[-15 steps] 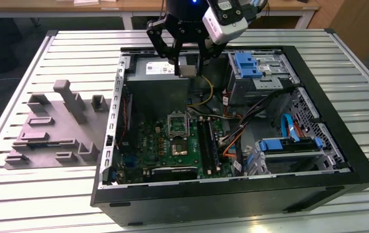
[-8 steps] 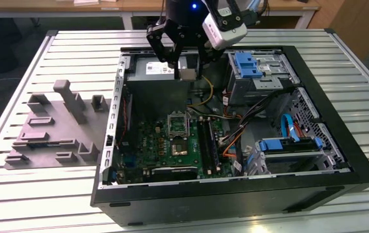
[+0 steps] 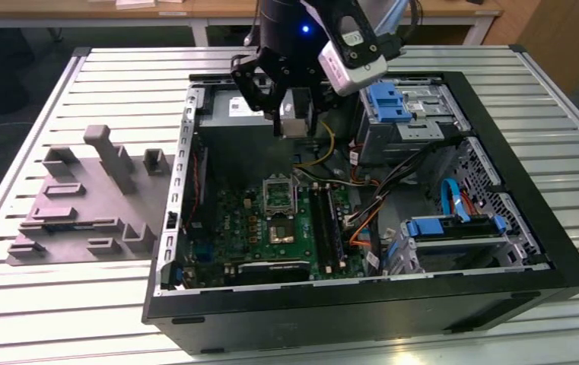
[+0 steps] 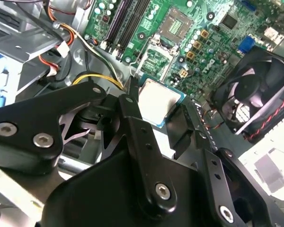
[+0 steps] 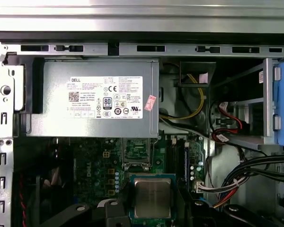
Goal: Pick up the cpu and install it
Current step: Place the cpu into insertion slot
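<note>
On the grey metal power supply box [image 5: 92,99] there was a big white paper label [image 5: 105,97]. It had a short name in dark letters near one corner and a little square code made of black dots. It also had many thin lines of tiny black print and a row of small round and boxy marks. The tiny print was too small for me to read. Just beside the label sat a small pink sticker [image 5: 150,102], tilted, with marks too small to tell. The green circuit board [image 4: 199,42] had tiny white letters printed next to its parts.
</note>
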`<action>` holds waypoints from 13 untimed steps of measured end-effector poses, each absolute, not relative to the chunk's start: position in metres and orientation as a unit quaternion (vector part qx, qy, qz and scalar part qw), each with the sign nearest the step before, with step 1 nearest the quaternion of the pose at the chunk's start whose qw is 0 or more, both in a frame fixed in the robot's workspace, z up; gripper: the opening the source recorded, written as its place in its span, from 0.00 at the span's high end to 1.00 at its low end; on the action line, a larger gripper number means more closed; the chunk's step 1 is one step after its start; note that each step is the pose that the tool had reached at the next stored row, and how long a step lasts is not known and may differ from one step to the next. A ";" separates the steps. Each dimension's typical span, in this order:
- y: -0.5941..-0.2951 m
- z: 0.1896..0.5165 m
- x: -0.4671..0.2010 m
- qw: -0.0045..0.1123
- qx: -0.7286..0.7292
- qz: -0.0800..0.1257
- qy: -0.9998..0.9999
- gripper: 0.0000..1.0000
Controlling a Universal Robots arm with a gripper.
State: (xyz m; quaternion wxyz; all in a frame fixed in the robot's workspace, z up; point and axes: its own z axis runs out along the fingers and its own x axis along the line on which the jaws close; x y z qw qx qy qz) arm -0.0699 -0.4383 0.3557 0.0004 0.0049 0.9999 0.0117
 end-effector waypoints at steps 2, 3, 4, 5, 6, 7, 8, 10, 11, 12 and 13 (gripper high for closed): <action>-0.440 0.354 -0.070 0.000 0.003 0.011 1.000 0.53; -0.442 0.353 -0.070 0.000 0.003 0.012 1.000 0.53; -0.444 0.352 -0.070 0.000 0.003 0.012 1.000 0.53; -0.445 0.352 -0.070 0.000 0.002 0.012 1.000 0.53; -0.447 0.351 -0.070 0.000 0.002 0.012 1.000 0.53; -0.449 0.350 -0.070 0.000 0.002 0.012 1.000 0.53; -0.450 0.349 -0.070 0.000 0.002 0.012 1.000 0.53; -0.450 0.346 -0.070 0.000 0.002 0.012 1.000 0.53; -0.450 0.344 -0.070 0.000 0.002 0.012 1.000 0.53; -0.450 0.342 -0.070 0.000 0.002 0.012 1.000 0.53; -0.450 0.340 -0.070 0.000 0.002 0.012 1.000 0.53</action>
